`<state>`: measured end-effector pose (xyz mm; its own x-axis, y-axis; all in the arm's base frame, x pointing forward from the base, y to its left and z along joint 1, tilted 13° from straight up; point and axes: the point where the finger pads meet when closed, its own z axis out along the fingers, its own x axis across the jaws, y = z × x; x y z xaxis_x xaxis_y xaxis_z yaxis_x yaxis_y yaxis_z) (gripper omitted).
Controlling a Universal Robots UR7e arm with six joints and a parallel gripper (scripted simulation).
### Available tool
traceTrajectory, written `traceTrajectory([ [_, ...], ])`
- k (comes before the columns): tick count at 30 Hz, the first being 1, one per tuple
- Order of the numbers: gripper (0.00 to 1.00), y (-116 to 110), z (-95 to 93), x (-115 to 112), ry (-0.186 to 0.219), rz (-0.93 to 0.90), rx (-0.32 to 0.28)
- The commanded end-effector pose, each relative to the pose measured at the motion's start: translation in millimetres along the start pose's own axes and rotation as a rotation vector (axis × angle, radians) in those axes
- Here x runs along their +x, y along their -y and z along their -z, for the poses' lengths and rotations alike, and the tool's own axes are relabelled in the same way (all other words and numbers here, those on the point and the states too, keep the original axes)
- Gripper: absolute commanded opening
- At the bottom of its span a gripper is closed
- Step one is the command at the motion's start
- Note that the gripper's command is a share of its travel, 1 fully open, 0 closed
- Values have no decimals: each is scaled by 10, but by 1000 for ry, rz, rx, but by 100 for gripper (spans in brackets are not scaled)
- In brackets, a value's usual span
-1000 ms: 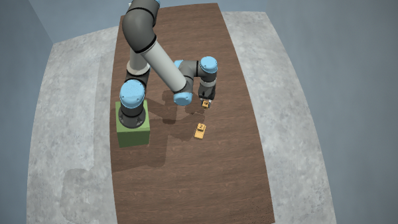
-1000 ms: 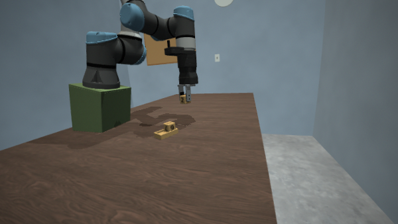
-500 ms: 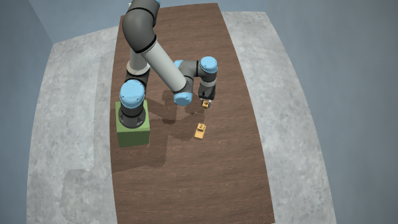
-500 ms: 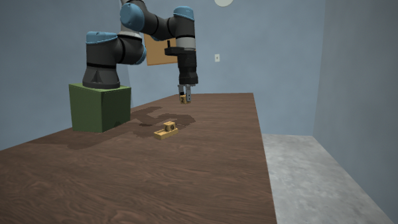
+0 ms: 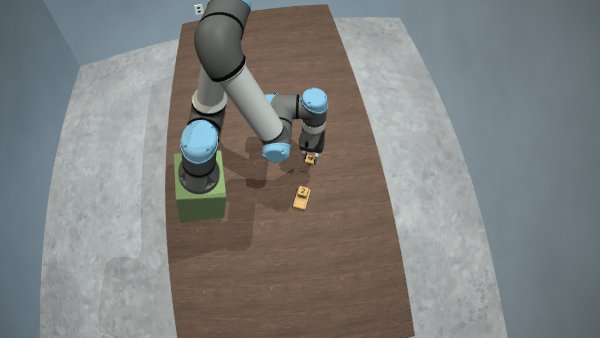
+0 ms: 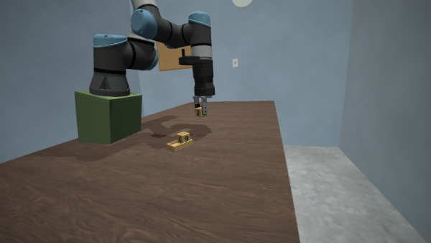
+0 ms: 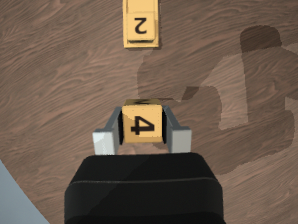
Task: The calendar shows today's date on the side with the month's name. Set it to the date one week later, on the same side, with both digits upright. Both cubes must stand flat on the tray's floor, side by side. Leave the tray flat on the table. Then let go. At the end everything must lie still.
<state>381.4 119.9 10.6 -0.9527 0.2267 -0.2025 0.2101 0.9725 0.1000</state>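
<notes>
The gripper is holding a yellow number cube snugly between its two fingers. The cube is up over the brown table. A black 4 is on the side that the wrist view sees, and it lies on its side there. The outside view shows a 2 on another side. The little yellow tray sits flat on the table, near the gripper but apart from it. The other cube is at one end of the tray, with a 2 on top and a 9 on one side. The rest of the tray has no cube in it.

1. The gripper is lower over the far part of the table than in both earlier exterior pictures, its fingers gripping the number cube marked 4 on top.
2. That cube has come down with it, with little or no visible shift left or right.
3. The arm's wrist and the forearm's lower end have also dropped slightly.
</notes>
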Motion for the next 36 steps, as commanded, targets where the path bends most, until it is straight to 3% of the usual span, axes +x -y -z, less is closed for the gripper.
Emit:
traceTrajectory([
  [1, 60, -2, -166, 0, 0, 0, 0],
  [21, 60, -9, -724, -1, 0, 0, 0],
  [36, 60, -10, -799, -1, 0, 0, 0],
])
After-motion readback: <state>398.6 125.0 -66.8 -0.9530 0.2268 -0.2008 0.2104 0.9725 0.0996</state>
